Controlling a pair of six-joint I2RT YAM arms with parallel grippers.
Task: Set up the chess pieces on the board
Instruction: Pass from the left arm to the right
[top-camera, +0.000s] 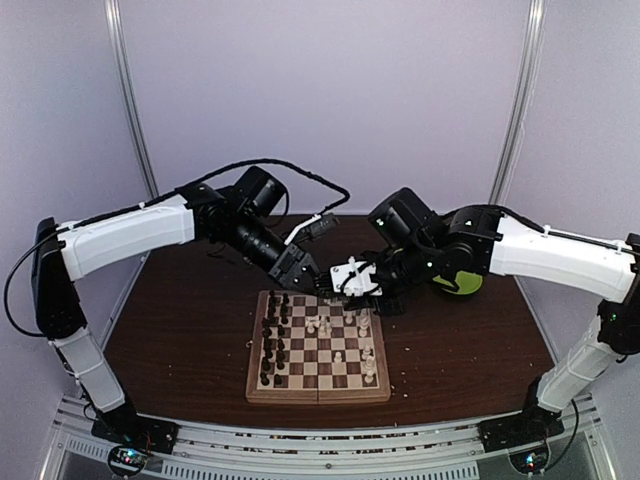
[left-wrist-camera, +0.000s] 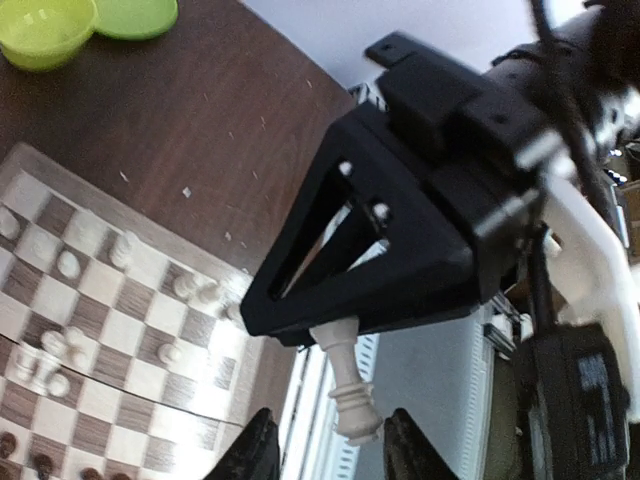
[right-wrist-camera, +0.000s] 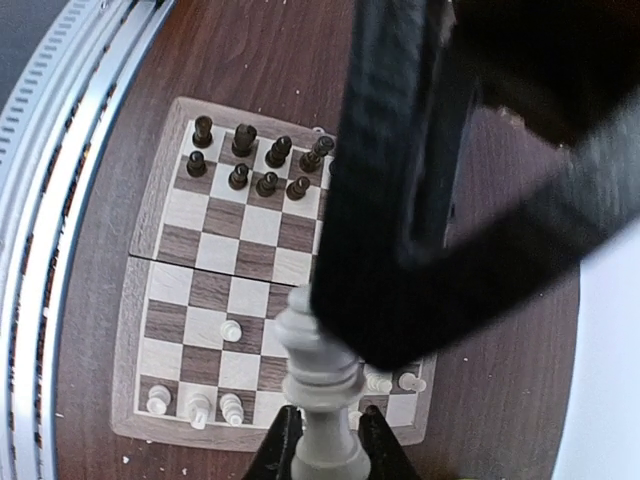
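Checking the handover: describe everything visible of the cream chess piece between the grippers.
The cream chess piece is a tall, smooth turned figure with ringed collars, maybe plastic. It is held aloft near the board, clamped at one end by the right gripper; the left gripper stands open around the other.

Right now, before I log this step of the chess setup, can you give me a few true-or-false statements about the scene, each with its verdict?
1. The right gripper has its jaws shut on a white chess piece. True.
2. That piece is standing on a square. False: it is held off the chessboard.
3. Dark chess pieces are lined up along one edge of the chessboard. True.
4. The green bowl sits on the chessboard. False: it stands on the table, off the chessboard.
5. The left gripper clamps the piece. False: its jaws stand apart on either side.
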